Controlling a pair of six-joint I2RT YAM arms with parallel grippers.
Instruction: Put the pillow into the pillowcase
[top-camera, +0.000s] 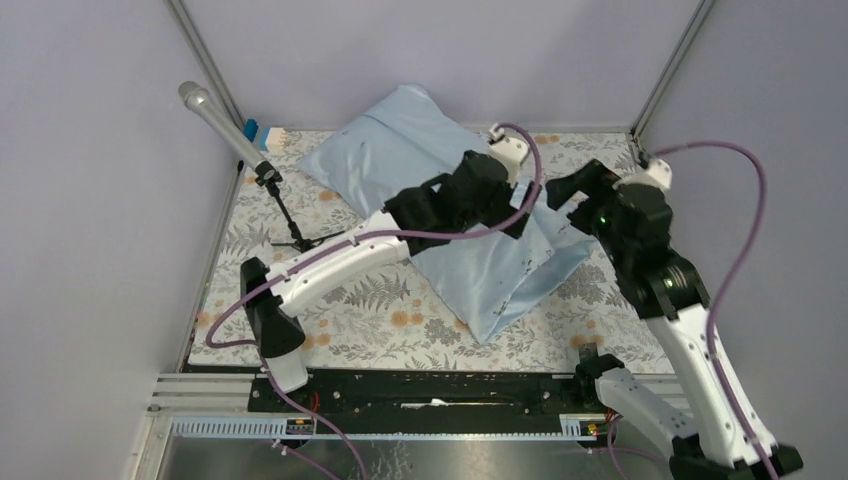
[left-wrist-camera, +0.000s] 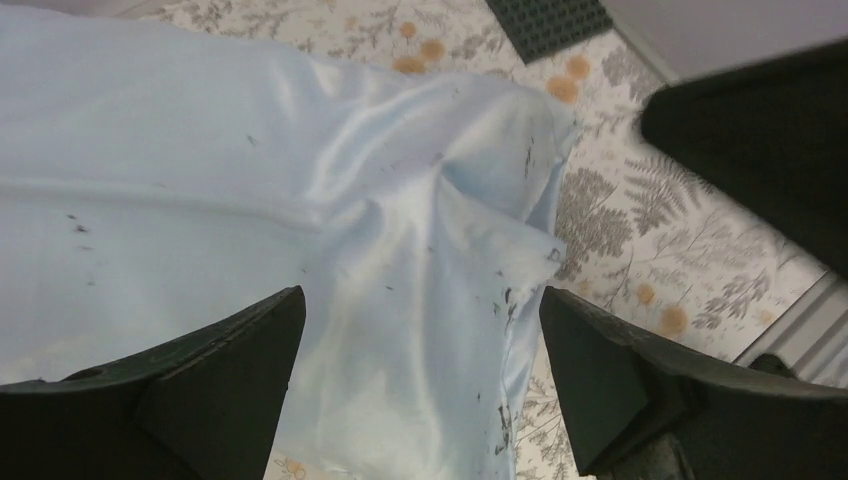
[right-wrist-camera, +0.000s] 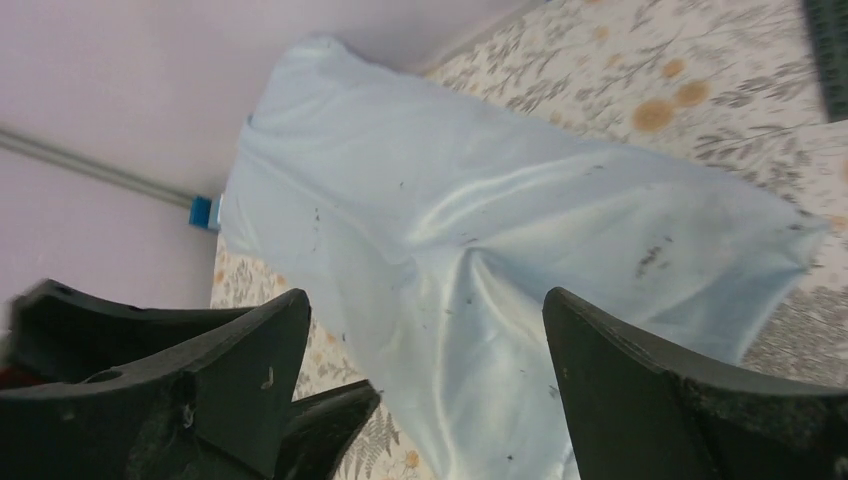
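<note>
The light-blue pillowcase (top-camera: 400, 150) lies diagonally on the floral cloth, puffed at its far left end and flatter and wrinkled at its near right end. It fills the left wrist view (left-wrist-camera: 200, 150) and the right wrist view (right-wrist-camera: 450, 200). No cream pillow fabric shows in any view. My left gripper (top-camera: 518, 215) is open and empty, its jaws spread high above the case's wrinkled right end (left-wrist-camera: 420, 295). My right gripper (top-camera: 555, 195) is open and empty, close beside the left one, over the same end (right-wrist-camera: 425, 295).
The floral table cloth (top-camera: 350, 310) covers the table. A microphone on a small black stand (top-camera: 215, 115) leans at the far left, with a blue object (top-camera: 250, 130) behind it. Metal frame posts and lilac walls close in the back and sides. The right gripper's black body (left-wrist-camera: 760, 150) hangs close at the left gripper's right.
</note>
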